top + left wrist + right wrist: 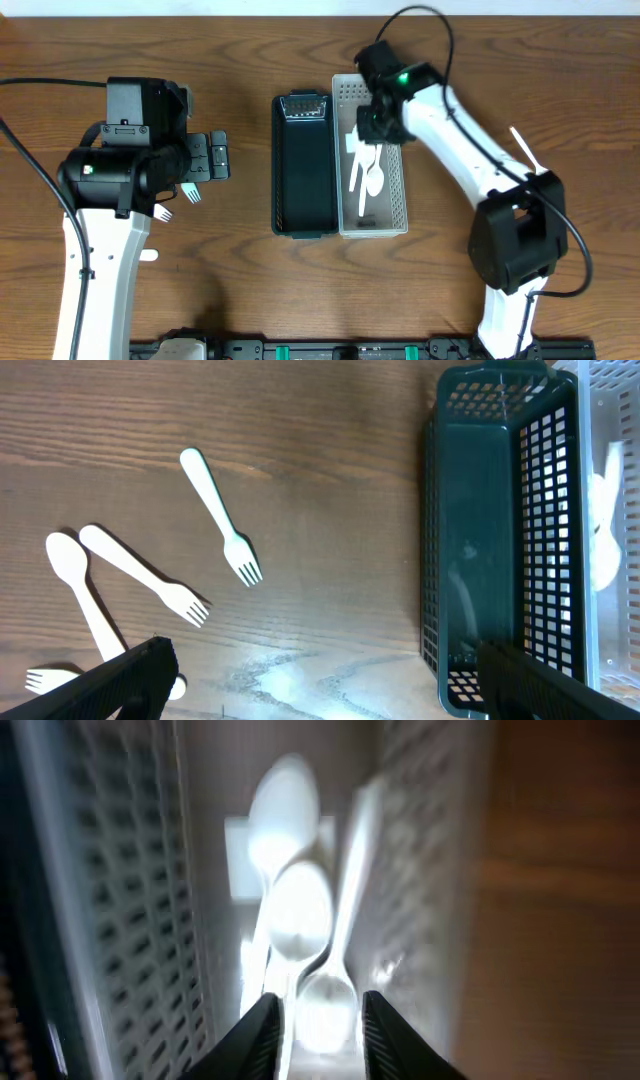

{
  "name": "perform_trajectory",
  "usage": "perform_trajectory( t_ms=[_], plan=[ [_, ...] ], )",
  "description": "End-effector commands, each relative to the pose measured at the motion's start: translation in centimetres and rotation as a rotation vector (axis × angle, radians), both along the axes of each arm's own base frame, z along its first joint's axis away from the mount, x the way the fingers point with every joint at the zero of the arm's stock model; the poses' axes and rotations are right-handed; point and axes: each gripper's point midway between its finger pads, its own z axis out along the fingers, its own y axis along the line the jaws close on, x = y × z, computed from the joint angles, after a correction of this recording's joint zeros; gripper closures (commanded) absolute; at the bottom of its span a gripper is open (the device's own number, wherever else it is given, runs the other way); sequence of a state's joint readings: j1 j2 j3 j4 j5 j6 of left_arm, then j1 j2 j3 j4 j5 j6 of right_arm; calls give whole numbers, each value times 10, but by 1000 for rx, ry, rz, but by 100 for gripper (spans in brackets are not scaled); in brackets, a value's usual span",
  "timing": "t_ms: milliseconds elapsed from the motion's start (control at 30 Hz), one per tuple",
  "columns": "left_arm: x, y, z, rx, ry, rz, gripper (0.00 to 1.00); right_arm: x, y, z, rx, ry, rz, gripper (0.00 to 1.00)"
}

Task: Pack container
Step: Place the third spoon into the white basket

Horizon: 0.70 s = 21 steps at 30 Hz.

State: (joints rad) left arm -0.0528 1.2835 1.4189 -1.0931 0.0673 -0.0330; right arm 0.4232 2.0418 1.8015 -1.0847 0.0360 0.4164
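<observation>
Nearest, bottom of the left wrist view: left pincer (pixel 330 695) spread to the full, gripping nothing, hung above bare bench (pixel 330 460). Probably poised that way for a drop onto the next piece.

Just past it, left of that view: forks (pixel 222 520) and a loose spoon (pixel 72 565), flat on the wood, some crossing, not yet packed.

Further right: dark basket (pixel 500 530), empty, long side against the white basket (pixel 612 420). Judged meant for the forks, given the sorting next door.

Bottom of the right wrist view: right pincer (pixel 323 1035) parted a little, tips down above the white basket. Moving fast above the walls, likely just after letting a spoon go among like pieces.

Beyond, up the frame: spoons (pixel 298 910) lying lengthwise, overlapped, one bowl straight beneath the gap. Blurred, though looks clear and free rather than clamped.

Farthest, right of the overhead view: one white utensil (pixel 524 148) alone on the bench beside the right arm, well apart from both baskets. Type unclear. Likely awaiting collection.
</observation>
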Motion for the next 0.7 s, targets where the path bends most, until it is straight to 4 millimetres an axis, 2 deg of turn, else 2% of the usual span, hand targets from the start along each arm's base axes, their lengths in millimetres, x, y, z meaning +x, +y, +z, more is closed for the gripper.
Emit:
perform_trajectory(
  t_ms=[0, 67, 100, 167, 300, 400, 467, 667],
  plan=[
    [0, 3, -1, 9, 5, 14, 2, 35, -58, 97, -47, -240, -17, 51],
    [0, 3, -1, 8, 6, 15, 2, 38, -83, 120, -83, -275, 49, 26],
    [0, 3, -1, 8, 6, 15, 2, 37, -101, 129, -119, -275, 100, 18],
    [0, 3, -1, 8, 6, 15, 2, 29, -141, 133, -199, -228, 177, 11],
    [0, 3, -1, 8, 6, 15, 2, 7, -209, 115, -271, -86, 225, 4],
    [0, 3, -1, 8, 7, 15, 2, 3, -257, 97, -278, -36, 155, 3],
    [0, 3, -1, 8, 7, 15, 2, 1, -281, 82, -268, -9, 116, 4],
    [0, 3, -1, 8, 7, 15, 2, -8, -316, 24, -215, 115, 100, 8]
  ],
)
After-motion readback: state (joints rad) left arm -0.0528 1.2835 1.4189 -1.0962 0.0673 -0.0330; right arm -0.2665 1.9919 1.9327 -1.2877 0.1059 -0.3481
